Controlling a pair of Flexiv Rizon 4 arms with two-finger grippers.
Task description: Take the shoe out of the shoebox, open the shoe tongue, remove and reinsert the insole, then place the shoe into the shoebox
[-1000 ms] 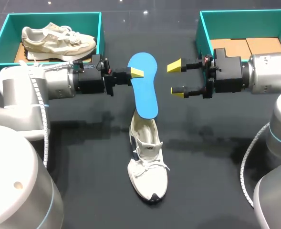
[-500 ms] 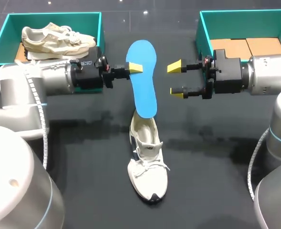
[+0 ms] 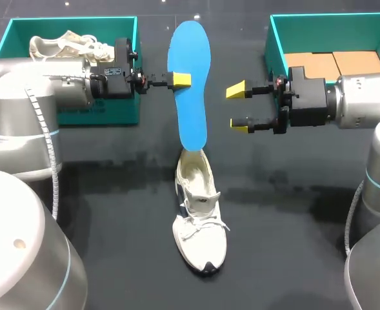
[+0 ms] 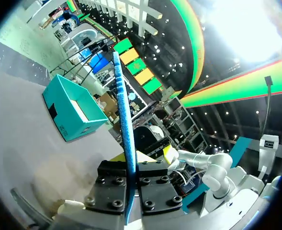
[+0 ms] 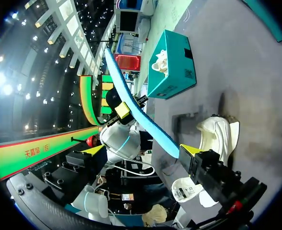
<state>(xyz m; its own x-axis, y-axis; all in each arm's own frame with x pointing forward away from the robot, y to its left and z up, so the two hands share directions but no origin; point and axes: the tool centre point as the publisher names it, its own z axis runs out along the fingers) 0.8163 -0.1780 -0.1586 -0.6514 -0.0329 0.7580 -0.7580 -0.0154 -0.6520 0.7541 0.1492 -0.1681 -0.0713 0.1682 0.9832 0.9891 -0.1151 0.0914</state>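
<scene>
The left gripper (image 3: 180,79) is pinching the blue insole (image 3: 191,106) by its edge, holding it upright with its lower tip in the air above the white shoe (image 3: 199,223) lying on the table (image 3: 293,213). The right gripper (image 3: 238,107) is hovering spread open beside the insole, apart from it.

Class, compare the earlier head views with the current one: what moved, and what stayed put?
The left gripper, shut on the blue insole, drew it farther up the view, away from the white shoe. The right gripper, open, and the shoe stayed put.
</scene>
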